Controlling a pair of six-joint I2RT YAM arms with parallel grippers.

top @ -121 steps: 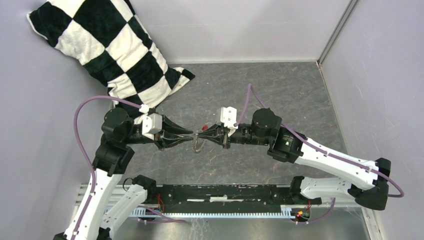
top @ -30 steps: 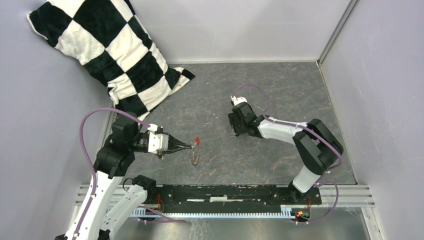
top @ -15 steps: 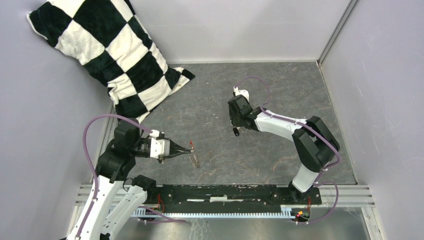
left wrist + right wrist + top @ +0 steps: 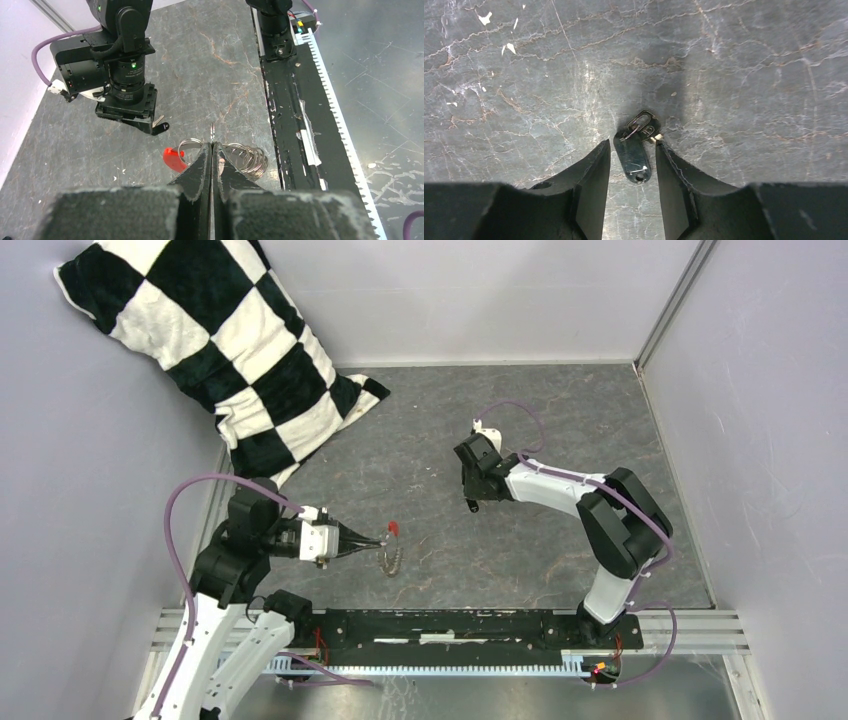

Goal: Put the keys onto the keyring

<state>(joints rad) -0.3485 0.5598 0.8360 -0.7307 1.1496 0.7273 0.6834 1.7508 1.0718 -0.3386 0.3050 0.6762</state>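
The left hand (image 4: pixel 378 537) is pinched fully closed on the wire of the keyring (image 4: pixel 389 558). Its coils trail toward 6 o'clock and the red tag (image 4: pixel 393 529) sits at 12. Well apart, at about 2 o'clock from the ring, the right hand (image 4: pixel 471 504) points down at the table (image 4: pixel 560 420), part-open astride the key (image 4: pixel 632 154), seemingly not gripping it. The key's long axis runs 12 to 6 in the right wrist view, along the gap, so closing should catch its sides. No writing is legible.
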